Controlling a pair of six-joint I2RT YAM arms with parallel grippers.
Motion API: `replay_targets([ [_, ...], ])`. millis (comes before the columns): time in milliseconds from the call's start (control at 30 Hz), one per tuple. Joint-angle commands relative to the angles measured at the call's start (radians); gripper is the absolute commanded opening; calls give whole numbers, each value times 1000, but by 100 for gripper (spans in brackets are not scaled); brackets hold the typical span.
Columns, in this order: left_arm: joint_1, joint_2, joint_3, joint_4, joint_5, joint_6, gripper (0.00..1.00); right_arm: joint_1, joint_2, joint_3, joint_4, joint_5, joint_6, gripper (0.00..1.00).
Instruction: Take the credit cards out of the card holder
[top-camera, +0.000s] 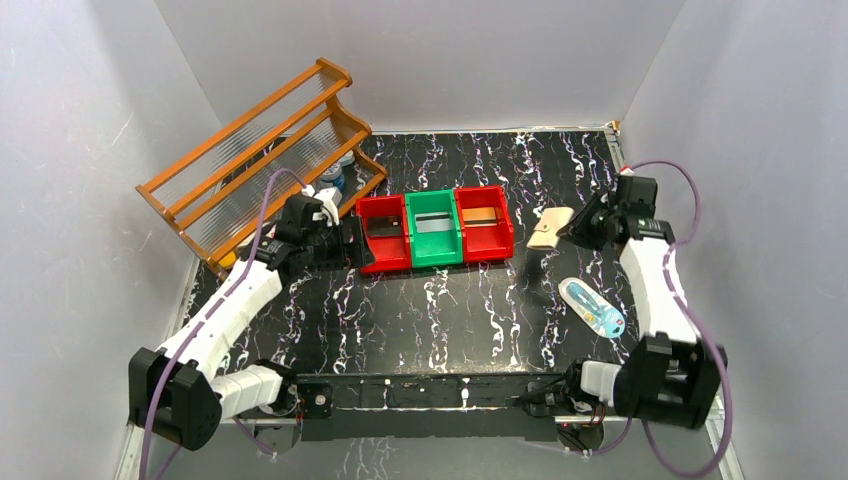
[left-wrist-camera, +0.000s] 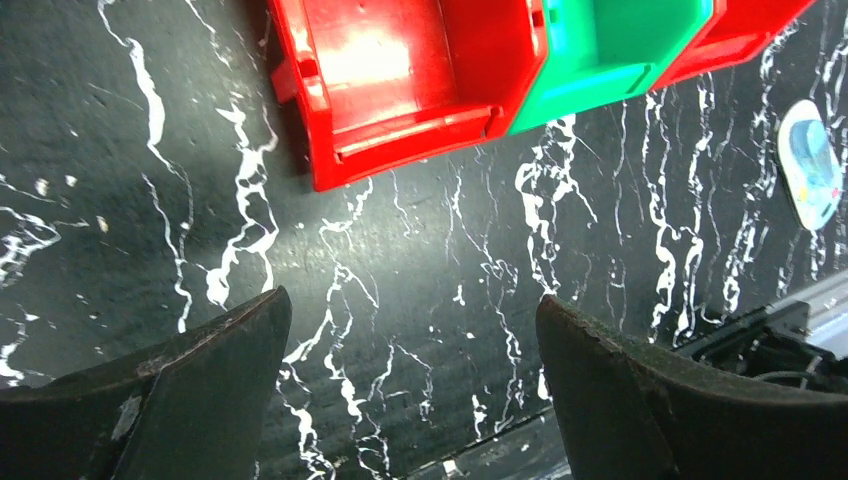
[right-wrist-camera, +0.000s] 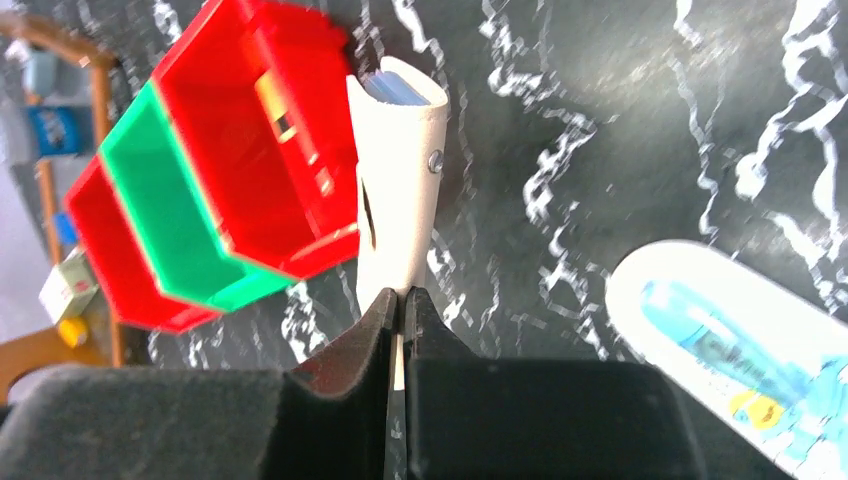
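The job looks nearly done: a card (top-camera: 433, 222) lies in each of three bins (top-camera: 436, 258); the right gripper (right-wrist-camera: 400, 300) pinches the tan card holder (right-wrist-camera: 400, 170), just right of the bins; the left gripper (left-wrist-camera: 410, 320) hangs wide open, holding nothing.

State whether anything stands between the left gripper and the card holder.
Yes. The row of three bins, red, green and red, sits between the open left gripper and the card holder. The right gripper pinches the card holder just past the row's right end, with nothing between them.
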Motion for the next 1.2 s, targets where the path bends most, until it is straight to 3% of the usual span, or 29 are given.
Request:
replay_targets([
  [0,-1,-81,-52,33,97,-67,92,6,-184,-102,-75,-137,44,3],
  [167,0,-75,-93,47,144,-88,90,32,-317,-266,-76,-326,127,3],
  [367,0,-80,-98,48,169,-76,89,246,-368,-384,26,-312,258,3],
  [667,-7,-76,-124,37,191,-93,87,681,-142,-445,425,-170,498,4],
  [867,-71,-57,-119,38,196,-111,84,856,38,-409,500,-3,554,7],
  [1167,-244,61,-75,53,123,-151,77,871,8,-442,472,48,561,41],
])
